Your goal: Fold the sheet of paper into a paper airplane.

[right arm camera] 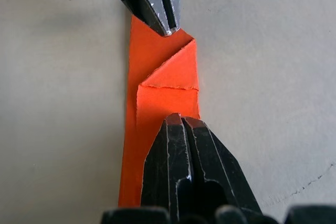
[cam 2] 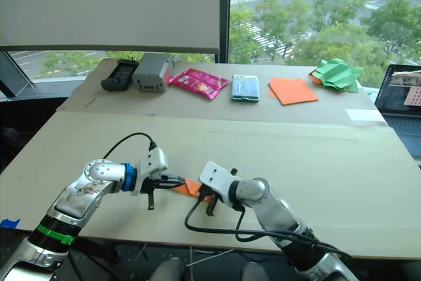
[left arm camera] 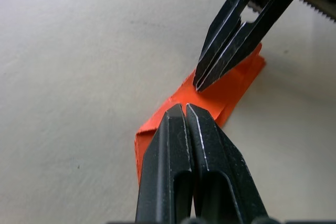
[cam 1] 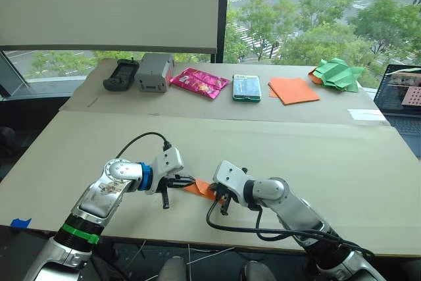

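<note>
Both head views look forward and down from above the arms, across a pale cardboard-covered table (cam 1: 368,182) toward the windows, from nearly the same spot, so they share the whole scene. Each wrist camera sits very close to the tabletop, looking along its own two black fingers. Both take in the folded, creased orange sheet of paper (right arm camera: 168,85), and each catches the other arm's fingertips coming in from the opposite end.
</note>
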Tool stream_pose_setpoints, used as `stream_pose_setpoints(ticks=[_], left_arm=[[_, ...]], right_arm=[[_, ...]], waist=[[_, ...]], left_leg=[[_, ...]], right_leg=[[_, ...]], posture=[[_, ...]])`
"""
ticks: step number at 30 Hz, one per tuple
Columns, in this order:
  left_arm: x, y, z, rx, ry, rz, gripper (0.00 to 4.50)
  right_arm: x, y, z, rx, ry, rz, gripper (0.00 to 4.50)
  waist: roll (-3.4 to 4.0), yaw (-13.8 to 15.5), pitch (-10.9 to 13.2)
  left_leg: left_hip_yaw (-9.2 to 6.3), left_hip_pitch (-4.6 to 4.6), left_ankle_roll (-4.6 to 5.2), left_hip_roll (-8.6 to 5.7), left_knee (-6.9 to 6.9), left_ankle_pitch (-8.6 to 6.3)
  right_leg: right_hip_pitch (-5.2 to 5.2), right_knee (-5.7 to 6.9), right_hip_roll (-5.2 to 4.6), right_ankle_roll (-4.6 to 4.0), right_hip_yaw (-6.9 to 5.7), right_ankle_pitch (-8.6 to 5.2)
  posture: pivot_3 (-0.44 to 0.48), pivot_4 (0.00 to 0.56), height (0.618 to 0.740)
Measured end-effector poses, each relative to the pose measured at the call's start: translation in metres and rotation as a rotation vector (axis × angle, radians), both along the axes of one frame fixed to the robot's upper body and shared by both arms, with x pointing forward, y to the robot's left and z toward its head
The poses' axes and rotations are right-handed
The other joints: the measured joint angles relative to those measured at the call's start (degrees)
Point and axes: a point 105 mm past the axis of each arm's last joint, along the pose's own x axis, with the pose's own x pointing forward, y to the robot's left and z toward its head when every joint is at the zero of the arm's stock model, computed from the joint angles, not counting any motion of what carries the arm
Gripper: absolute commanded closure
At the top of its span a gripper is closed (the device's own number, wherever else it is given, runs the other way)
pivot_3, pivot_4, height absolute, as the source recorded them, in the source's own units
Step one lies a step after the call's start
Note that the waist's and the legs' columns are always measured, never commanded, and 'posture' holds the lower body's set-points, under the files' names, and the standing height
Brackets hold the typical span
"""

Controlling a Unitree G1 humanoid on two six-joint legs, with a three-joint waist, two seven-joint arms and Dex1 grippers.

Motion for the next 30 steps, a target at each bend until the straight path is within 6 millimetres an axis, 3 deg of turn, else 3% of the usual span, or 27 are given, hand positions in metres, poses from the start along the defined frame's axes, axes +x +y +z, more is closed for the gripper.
stream_pose_setpoints(ticks=[3, 11, 22, 30], left_arm=[[0.001, -0.005, 0.000, -0.014, 0.001, -0.006, 4.38], [0.001, -0.006, -0.040, 0.054, 0.070, 0.000, 4.38], [0.003, -0.012, -0.048, 0.081, 0.004, -0.059, 4.38], [0.003, -0.013, -0.049, 0.083, 0.007, -0.062, 4.38]], right_arm=[[0.000, 0.001, 0.000, -0.001, 0.000, 0.004, 4.48], [0.000, 0.001, 0.000, -0.002, 0.001, 0.004, 4.48], [0.006, 0.004, 0.005, 0.002, 0.015, -0.026, 4.48], [0.000, -0.004, -0.004, -0.052, 0.041, -0.006, 4.48]], waist=[[0.00, 0.0, 0.0], [-0.01, 0.0, 0.0], [0.07, 0.0, -0.1], [0.11, 0.2, -0.5]], left_leg=[[0.00, 0.00, 0.00, 0.00, 0.00, 0.00], [0.01, 0.00, 0.01, 0.00, 0.01, 0.00], [0.00, 0.05, 0.00, 0.00, 0.01, 0.00], [0.01, 0.07, 0.00, 0.00, 0.02, 0.00]], right_leg=[[0.01, -0.01, 0.00, 0.00, 0.00, 0.00], [0.00, 0.01, 0.01, 0.00, 0.00, 0.00], [0.02, 0.02, 0.01, 0.00, 0.00, 0.00], [0.09, 0.02, 0.01, 0.00, 0.00, 0.00]], posture=[[0.000, 0.150, 0.702], [0.000, 0.150, 0.702], [0.000, 0.150, 0.702], [0.000, 0.150, 0.702]])
